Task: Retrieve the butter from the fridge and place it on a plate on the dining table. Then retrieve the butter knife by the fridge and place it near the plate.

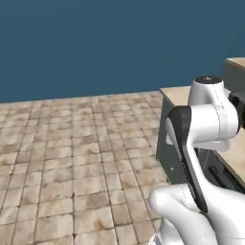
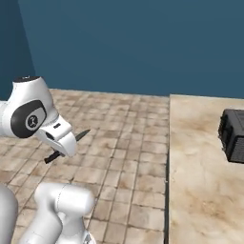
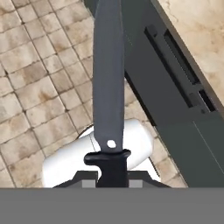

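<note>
My gripper point(image 3: 112, 178) is shut on the black handle of the butter knife point(image 3: 108, 74). Its thin dark blade runs straight away from the hand, over the tiled floor and the edge of a cabinet front. From the right base camera the butter knife point(image 2: 82, 136) pokes out on both sides of the white hand, held above the floor with its tip pointing toward the counter. The butter, the plate, the fridge and the dining table are out of view.
A beige marbled counter point(image 2: 200, 181) with dark drawer fronts point(image 3: 175, 100) stands to the right. A dark boxy appliance point(image 2: 233, 136) sits on it. Brown tiled floor point(image 1: 72, 153) lies open to the left, up to a blue wall point(image 1: 95, 43).
</note>
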You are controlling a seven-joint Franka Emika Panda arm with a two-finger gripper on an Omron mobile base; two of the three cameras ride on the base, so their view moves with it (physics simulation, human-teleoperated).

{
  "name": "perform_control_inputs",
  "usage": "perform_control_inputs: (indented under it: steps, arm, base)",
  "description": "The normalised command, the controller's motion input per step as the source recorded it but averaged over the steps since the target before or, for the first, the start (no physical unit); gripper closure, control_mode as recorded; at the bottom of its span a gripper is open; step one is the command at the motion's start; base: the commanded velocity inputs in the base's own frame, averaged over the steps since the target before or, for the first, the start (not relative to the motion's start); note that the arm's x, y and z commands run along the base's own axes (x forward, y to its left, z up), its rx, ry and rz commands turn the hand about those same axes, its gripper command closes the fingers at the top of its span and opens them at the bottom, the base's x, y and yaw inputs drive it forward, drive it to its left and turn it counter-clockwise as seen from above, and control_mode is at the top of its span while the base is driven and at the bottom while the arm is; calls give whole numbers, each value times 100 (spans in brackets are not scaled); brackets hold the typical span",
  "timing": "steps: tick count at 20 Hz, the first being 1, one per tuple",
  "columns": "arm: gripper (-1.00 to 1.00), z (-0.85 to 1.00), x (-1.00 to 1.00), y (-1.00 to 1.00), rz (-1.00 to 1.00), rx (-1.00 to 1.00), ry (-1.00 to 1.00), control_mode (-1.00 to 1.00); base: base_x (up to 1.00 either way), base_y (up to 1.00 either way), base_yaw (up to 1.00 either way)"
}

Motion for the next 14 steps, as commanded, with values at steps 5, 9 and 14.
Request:
perform_control_inputs:
  steps: [5, 9, 14]
  arm:
    - [100, 0, 0, 0, 0, 0, 0, 100]
    - [100, 0, 0, 0, 0, 0, 0, 100]
    - [100, 0, 0, 0, 0, 0, 0, 100]
  base:
    - [100, 24, -30]
    - [100, 41, -21]
    - [99, 62, -18]
